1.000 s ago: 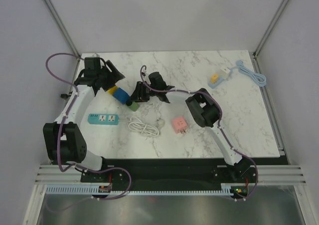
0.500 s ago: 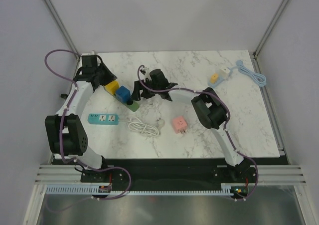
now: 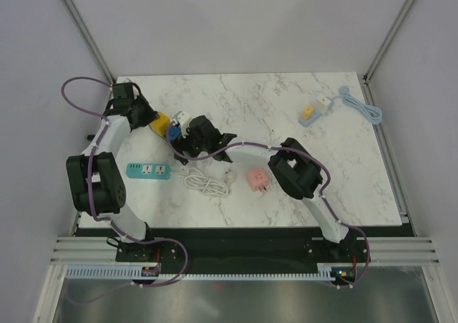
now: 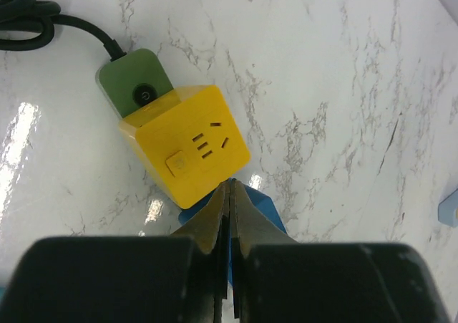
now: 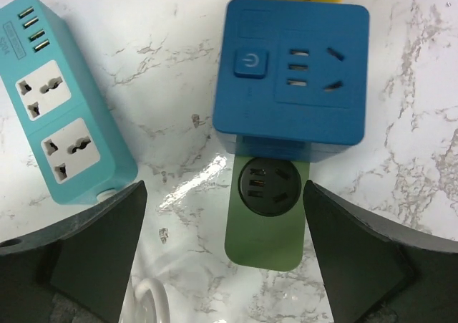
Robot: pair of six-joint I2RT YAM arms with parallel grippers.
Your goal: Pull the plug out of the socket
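Observation:
A green socket strip (image 5: 268, 215) lies on the marble with a blue cube plug (image 5: 290, 69) and a yellow cube plug (image 4: 189, 147) seated on it side by side. My right gripper (image 5: 225, 194) is open, its fingers standing on either side of the strip's free end and touching nothing. In the top view it (image 3: 187, 145) sits just near of the blue cube (image 3: 173, 130). My left gripper (image 4: 230, 187) is shut with nothing between its fingers, and its tips hover by the far left edge of the yellow cube. The strip's black cable (image 4: 28, 22) runs off to the far left.
A teal power strip (image 3: 149, 170) lies near the left arm, with a coiled white cable (image 3: 207, 181) to its right. A pink cube adapter (image 3: 257, 179) sits mid-table. A pale blue adapter (image 3: 310, 113) and its cord (image 3: 361, 104) lie at the far right.
My left gripper has shut and drawn back towards the left rear. My right gripper has opened wide and moved left and nearer, coming over the strip's free end.

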